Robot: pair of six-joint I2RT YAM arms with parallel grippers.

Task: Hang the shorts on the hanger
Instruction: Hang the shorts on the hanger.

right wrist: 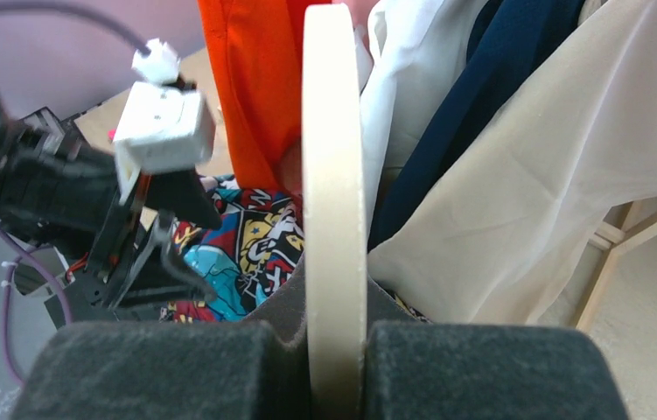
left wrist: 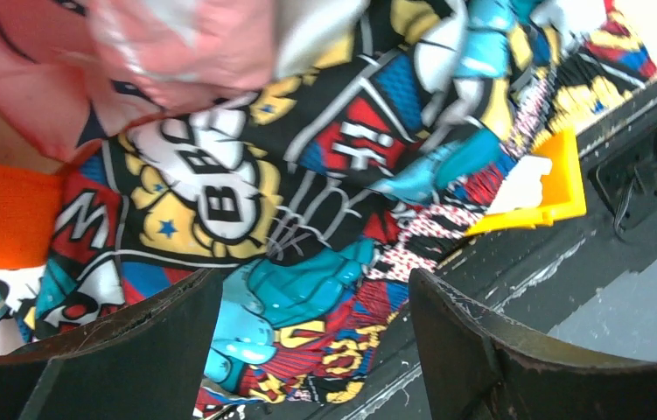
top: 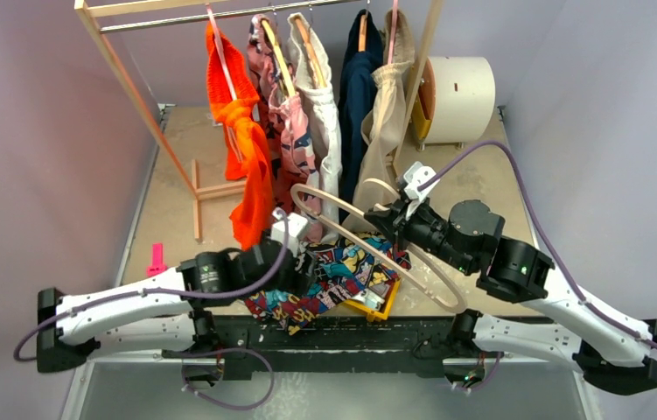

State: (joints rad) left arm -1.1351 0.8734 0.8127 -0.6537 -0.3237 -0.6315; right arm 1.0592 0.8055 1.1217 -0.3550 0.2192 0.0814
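The floppy comic-print cloth shorts (left wrist: 307, 175) lie heaped on the tabletop (top: 176, 201) directly under the left hand (left wrist: 316, 350), which is spread wide, holds nothing and is the nearer one. Off to its right, the right hand (right wrist: 335, 359) pinches the thin pale cream hanger (right wrist: 333, 175), whose length slants over the shorts

overhead looks down; wrist views sit close (sharing shorts (left wrist: 325, 157)).

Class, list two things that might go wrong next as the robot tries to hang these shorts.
1. The open left tool sits over the shorts right beside the hanging orange garment, so it may catch that too.
2. The right tool pinches the thin hanger at one spot; tugged cloth might twist it.
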